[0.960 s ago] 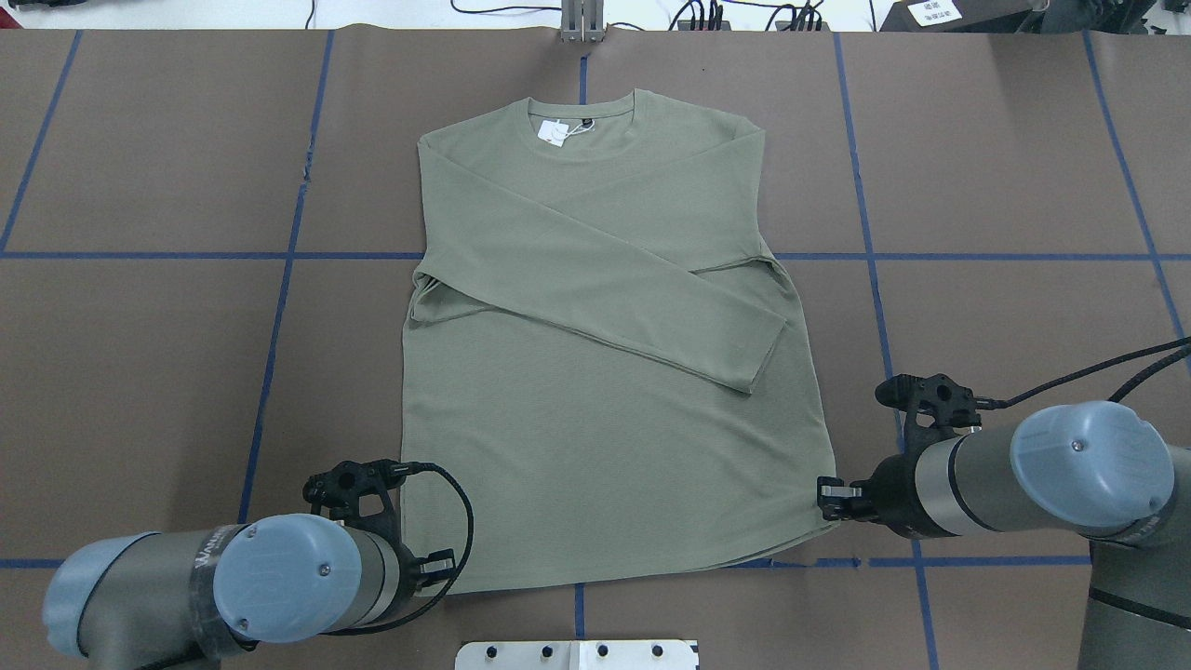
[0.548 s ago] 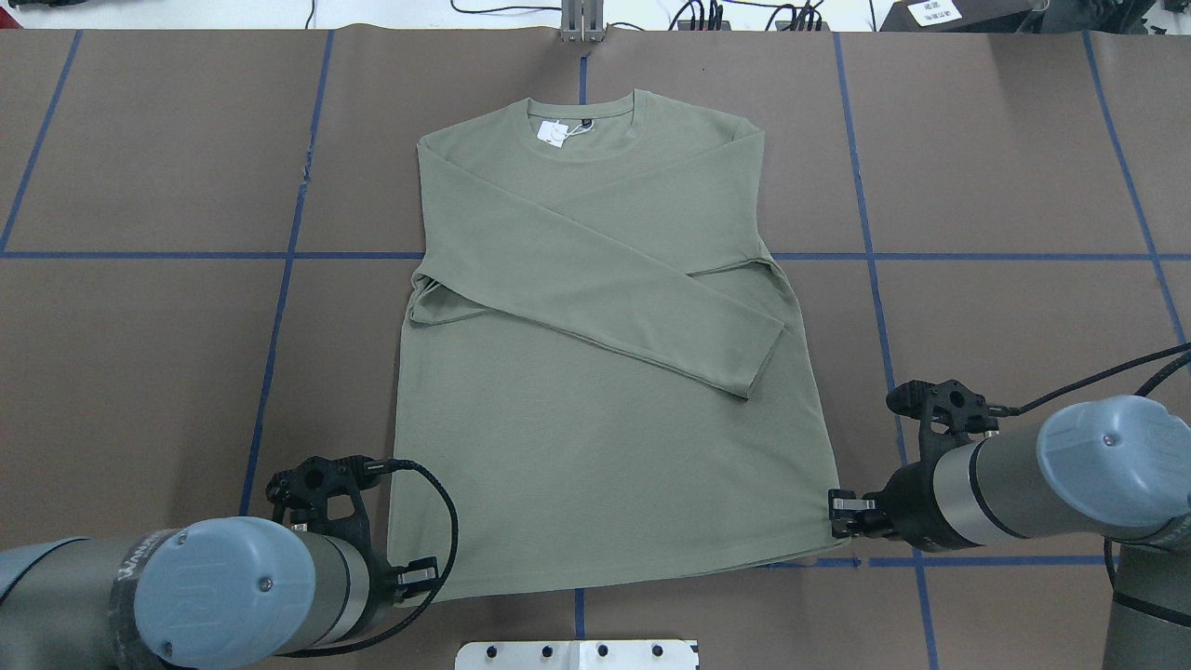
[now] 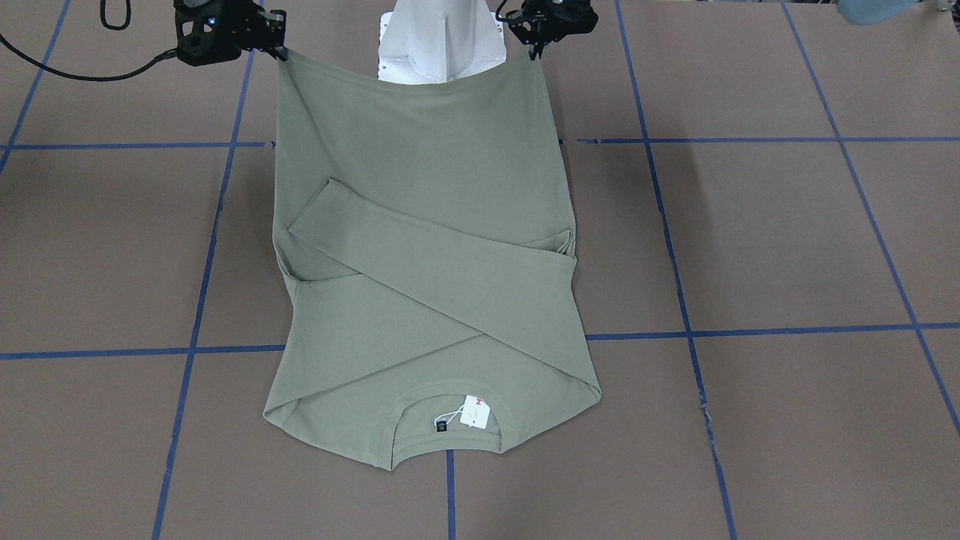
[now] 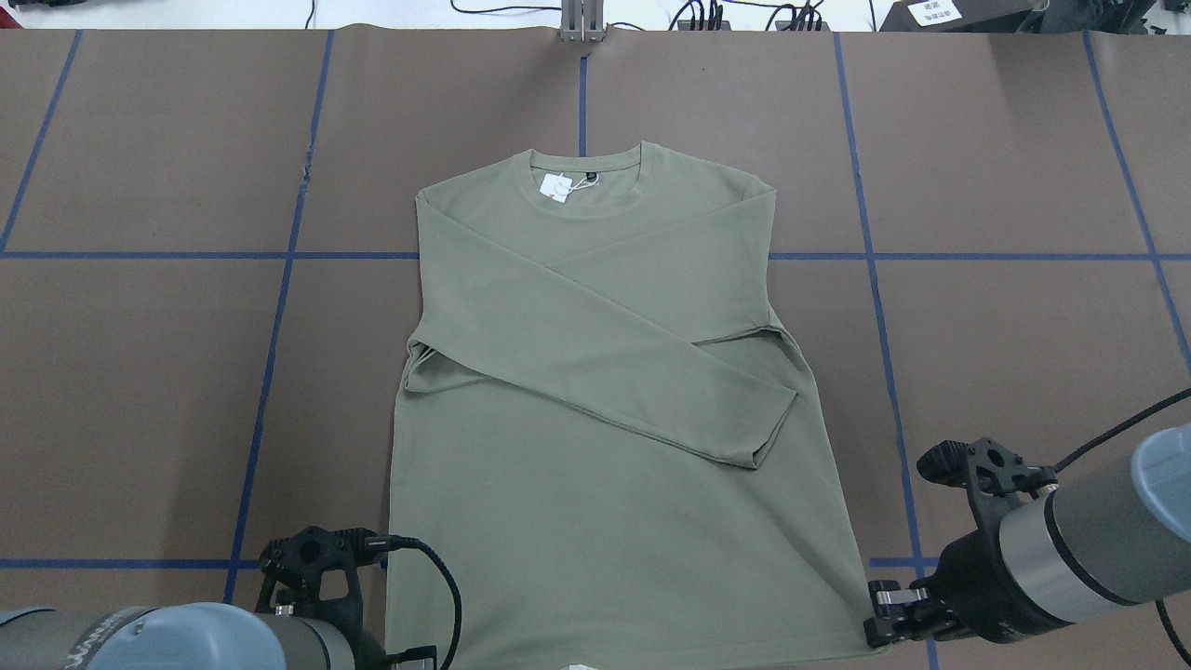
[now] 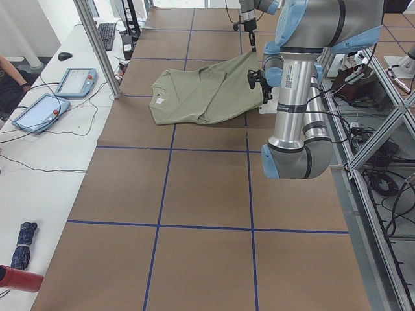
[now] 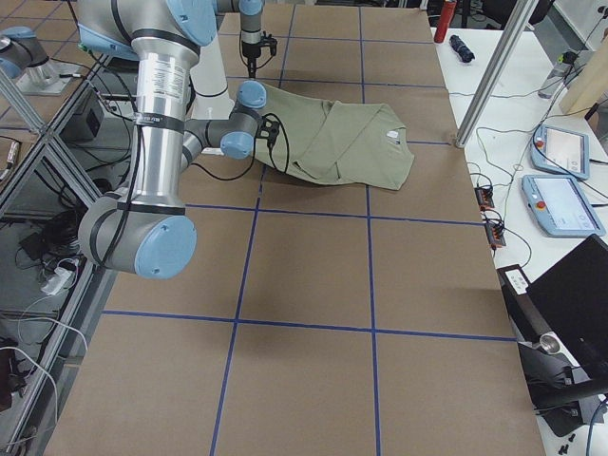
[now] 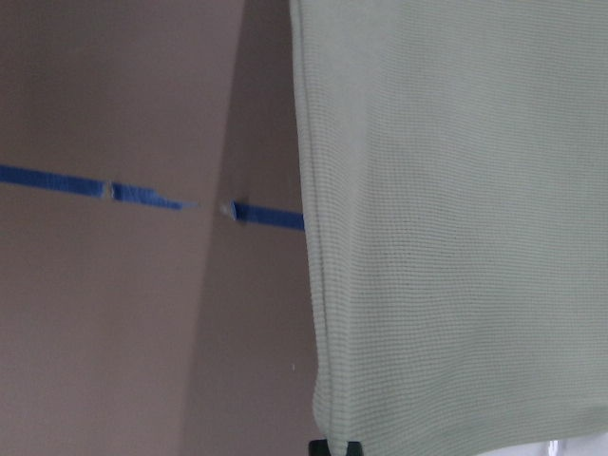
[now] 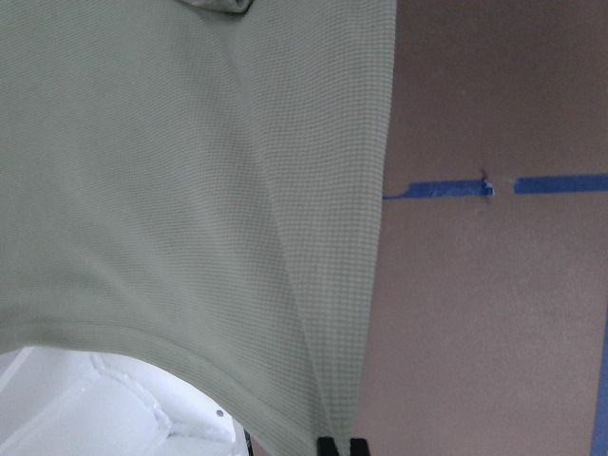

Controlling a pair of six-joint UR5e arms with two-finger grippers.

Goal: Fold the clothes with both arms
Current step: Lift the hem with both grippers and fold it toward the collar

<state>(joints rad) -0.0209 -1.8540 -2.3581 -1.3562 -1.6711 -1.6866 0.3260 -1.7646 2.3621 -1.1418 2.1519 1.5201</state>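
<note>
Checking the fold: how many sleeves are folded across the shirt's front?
2. The top sleeve runs diagonally toward the robot's right; the lower sleeve crosses beneath it, cuff at the left edge.

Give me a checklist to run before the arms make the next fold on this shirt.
1. Left gripper shut on a hem corner of the shirt: ok.
2. Right gripper shut on the other corner: ok.
3. Both fabric layers pinched: cannot tell.
4. Sleeves crossed over the body: ok.
5. Collar flat on the table: ok.
6. Hem taut between grippers: not ok, sags slightly.
</note>
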